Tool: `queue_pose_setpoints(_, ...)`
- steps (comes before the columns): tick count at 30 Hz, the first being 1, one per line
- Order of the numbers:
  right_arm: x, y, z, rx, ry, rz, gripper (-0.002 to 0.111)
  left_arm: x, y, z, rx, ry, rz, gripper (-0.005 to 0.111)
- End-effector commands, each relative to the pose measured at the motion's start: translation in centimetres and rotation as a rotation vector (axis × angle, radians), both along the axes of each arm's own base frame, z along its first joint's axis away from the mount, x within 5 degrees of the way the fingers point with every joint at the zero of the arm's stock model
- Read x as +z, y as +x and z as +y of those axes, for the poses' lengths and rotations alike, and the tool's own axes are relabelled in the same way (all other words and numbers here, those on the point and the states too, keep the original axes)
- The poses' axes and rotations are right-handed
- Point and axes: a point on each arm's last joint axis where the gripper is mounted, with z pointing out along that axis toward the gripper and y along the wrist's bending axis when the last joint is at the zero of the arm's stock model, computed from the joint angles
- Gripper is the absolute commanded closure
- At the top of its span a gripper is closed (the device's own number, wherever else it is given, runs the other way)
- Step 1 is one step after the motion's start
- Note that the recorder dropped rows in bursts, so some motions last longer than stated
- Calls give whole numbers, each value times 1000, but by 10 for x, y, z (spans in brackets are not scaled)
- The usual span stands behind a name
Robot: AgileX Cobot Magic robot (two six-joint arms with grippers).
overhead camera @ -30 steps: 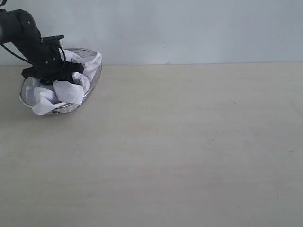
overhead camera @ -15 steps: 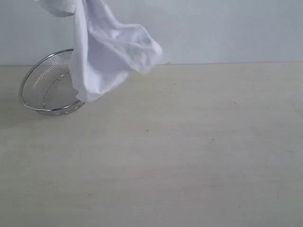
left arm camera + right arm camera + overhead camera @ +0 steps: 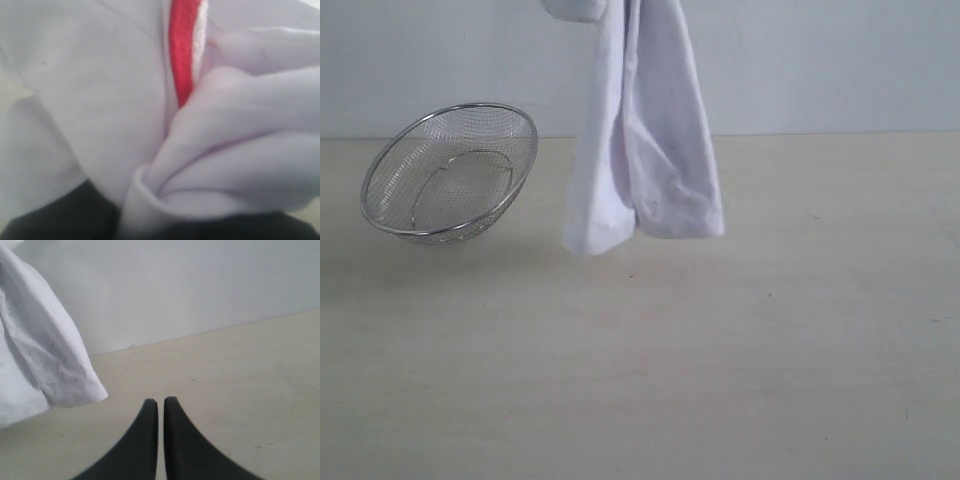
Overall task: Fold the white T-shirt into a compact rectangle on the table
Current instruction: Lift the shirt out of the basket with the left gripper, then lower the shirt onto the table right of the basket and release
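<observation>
Exterior view: the white T-shirt (image 3: 645, 150) hangs bunched from above the top edge. Its lower end is over the table (image 3: 740, 360), beside the wire-mesh basket (image 3: 450, 175), which lies tilted and empty.

Left wrist view: white folds with 1 red strip fill the picture, pinched against the dark left gripper (image 3: 145, 222), which grips the shirt.

Right wrist view: the right gripper (image 3: 160, 401) has its 2 fingers pressed together on nothing above the table, well apart from the hanging shirt.
</observation>
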Motion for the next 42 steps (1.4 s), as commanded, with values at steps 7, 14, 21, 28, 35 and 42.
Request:
queue_pose_setpoints(7,1,0,0,-3,-4,-11,108,30,-86,-26,-44,0,22,102)
queue_pose_setpoints(14,1,0,0,-3,-4,-11,108,-21,-124,-42,-62,195,149,102)
queue_pose_setpoints(21,1,0,0,-3,-4,-11,108,-90,-99,-47,10,312,145,102)
queue_pose_setpoints(28,1,0,0,-3,-4,-11,108,-157,-34,-48,81,358,45,102)
queue_pose_setpoints(35,1,0,0,-3,-4,-11,108,-222,17,-31,163,392,40,102)
queue_pose_setpoints(42,1,0,0,-3,-4,-11,108,-270,32,-19,188,437,125,101)
